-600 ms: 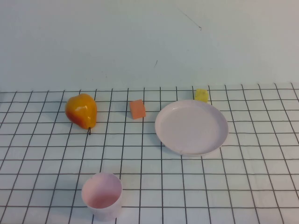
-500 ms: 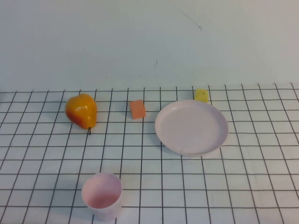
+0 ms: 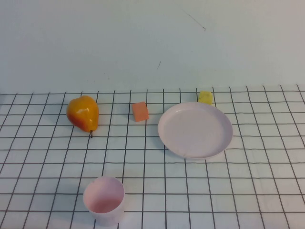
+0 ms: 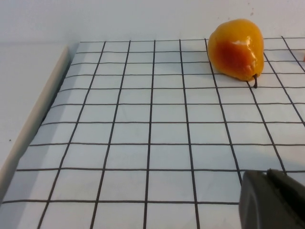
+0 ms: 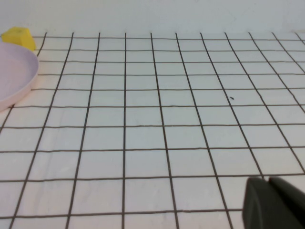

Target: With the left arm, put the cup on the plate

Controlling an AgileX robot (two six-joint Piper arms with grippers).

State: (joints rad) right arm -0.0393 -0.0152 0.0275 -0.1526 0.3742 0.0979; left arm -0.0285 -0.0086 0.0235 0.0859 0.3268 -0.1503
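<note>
The cup [image 3: 104, 199] stands upright, well apart from the plate [image 3: 195, 130].

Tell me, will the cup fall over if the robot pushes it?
Probably yes: the cup stands upright and narrows toward its base, so a push near the rim could tip it. It looks like thin plastic, likely light, and being round, it might roll afterwards.

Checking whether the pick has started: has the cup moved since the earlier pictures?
No. The cup sits on the same grid squares, well in front of the pear, far from the plate.

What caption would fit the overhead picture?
Cup waits near the front; plate, pear and two blocks lie behind; no claw in view.
</note>
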